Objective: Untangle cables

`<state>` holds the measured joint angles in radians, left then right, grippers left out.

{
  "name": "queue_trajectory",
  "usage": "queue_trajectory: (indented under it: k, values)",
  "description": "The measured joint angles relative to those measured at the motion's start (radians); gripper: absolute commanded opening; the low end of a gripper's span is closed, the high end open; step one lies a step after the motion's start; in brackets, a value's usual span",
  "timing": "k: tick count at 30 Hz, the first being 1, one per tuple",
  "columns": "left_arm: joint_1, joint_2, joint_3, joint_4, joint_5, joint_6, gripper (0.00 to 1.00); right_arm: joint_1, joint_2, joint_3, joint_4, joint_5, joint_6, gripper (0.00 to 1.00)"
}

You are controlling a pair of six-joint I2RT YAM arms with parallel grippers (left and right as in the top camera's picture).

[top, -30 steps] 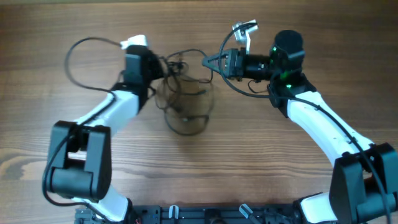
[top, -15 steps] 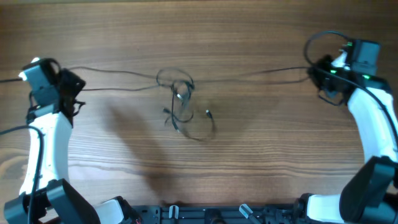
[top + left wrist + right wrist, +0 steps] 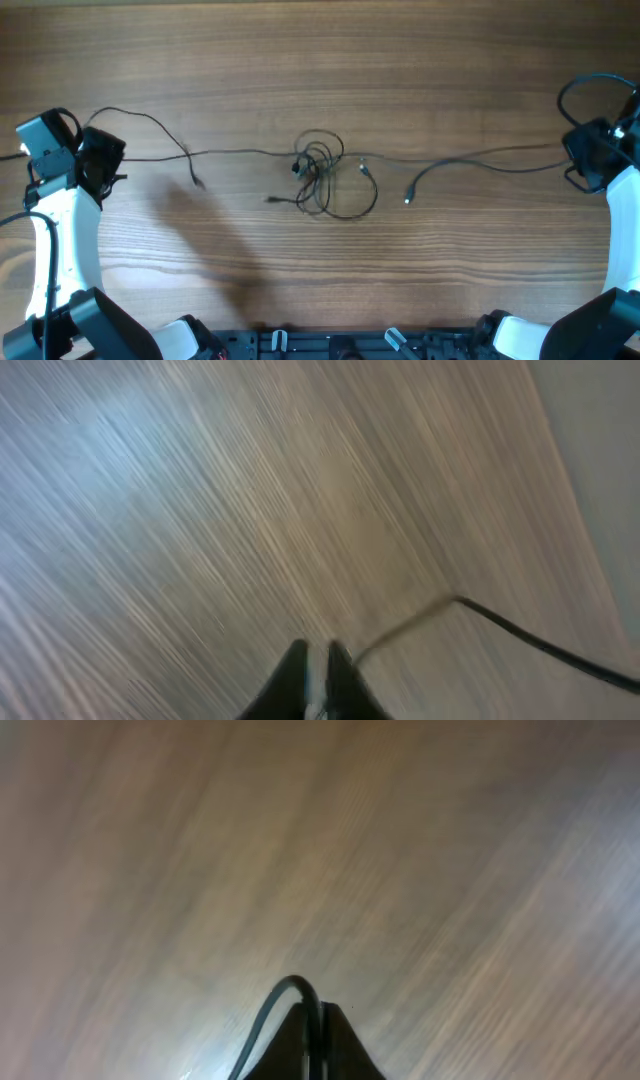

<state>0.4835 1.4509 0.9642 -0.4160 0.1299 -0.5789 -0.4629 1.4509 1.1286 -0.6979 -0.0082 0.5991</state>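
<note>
The cables (image 3: 320,172) lie in a small knot of thin black loops at the middle of the wooden table (image 3: 320,60). Slack strands run out from it to both sides. One strand arcs to a loose plug (image 3: 198,183) on the left, and another ends in a silver-tipped plug (image 3: 408,198) on the right. My left gripper (image 3: 108,160) is at the far left; in its wrist view (image 3: 318,648) the jaws are a sliver apart and a cable (image 3: 500,620) leaves by the right finger. My right gripper (image 3: 578,160) is at the far right, shut (image 3: 322,1008) on a cable (image 3: 290,983) that curls out of it.
A black rail (image 3: 330,345) runs along the table's front edge between the two arm bases. Thicker black wiring loops above the right arm (image 3: 590,85). Both wrist views are blurred and show wood grain behind the fingers and a cable.
A second ago both grippers were at the knot; they have swung far out to the table's sides. The strands, taut half a second ago, now hang slack, and the knot has shifted right.
</note>
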Motion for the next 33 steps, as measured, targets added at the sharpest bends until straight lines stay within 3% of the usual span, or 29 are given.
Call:
queue_trajectory:
  k: [1,5,9,11,14,17,19,23,25,28,29,30,33]
  values:
    - [-0.001,0.0,0.0,-0.016,0.052,-0.007,1.0,0.0,0.0,0.0,0.008,-0.068,-0.031,0.99]
    - [-0.066,0.0,0.0,-0.038,0.24,-0.011,1.0,0.026,0.0,0.0,-0.016,-0.236,-0.108,1.0]
    - [-0.251,0.0,0.0,-0.037,0.348,-0.002,1.0,0.117,0.0,0.0,-0.051,-0.397,-0.182,1.0]
    - [-0.337,0.0,0.0,-0.038,0.327,0.001,1.0,0.203,0.0,-0.006,-0.008,-0.489,-0.262,0.99]
    - [-0.482,0.0,0.0,-0.037,0.18,-0.026,1.0,0.385,0.004,-0.034,0.093,-0.563,-0.334,0.97]
    - [-0.529,0.0,0.0,-0.038,0.076,-0.082,1.0,0.555,0.043,-0.041,0.182,-0.595,-0.362,1.0]
    - [-0.529,0.0,0.0,-0.038,0.032,-0.112,1.0,0.659,0.094,-0.042,0.19,-0.605,-0.314,1.0]
    - [-0.528,0.0,0.0,-0.038,0.008,-0.142,1.0,0.853,0.236,-0.047,0.191,-0.602,0.019,0.99]
    - [-0.528,0.0,0.0,-0.038,0.008,-0.145,1.0,0.927,0.311,-0.053,0.323,-0.598,0.162,0.82]
    - [-0.528,0.01,0.0,-0.037,0.008,-0.146,1.0,1.014,0.412,-0.055,0.445,-0.602,0.373,0.43]
    - [-0.528,0.018,0.0,-0.038,0.008,-0.148,1.0,1.035,0.447,-0.057,0.474,-0.6,0.452,0.15]
    - [-0.528,0.033,0.0,-0.038,0.008,-0.149,1.0,1.036,0.462,-0.059,0.494,-0.597,0.487,0.05]
    - [-0.528,0.09,0.0,-0.032,0.03,-0.149,1.0,1.022,0.463,-0.06,0.541,-0.594,0.483,0.05]
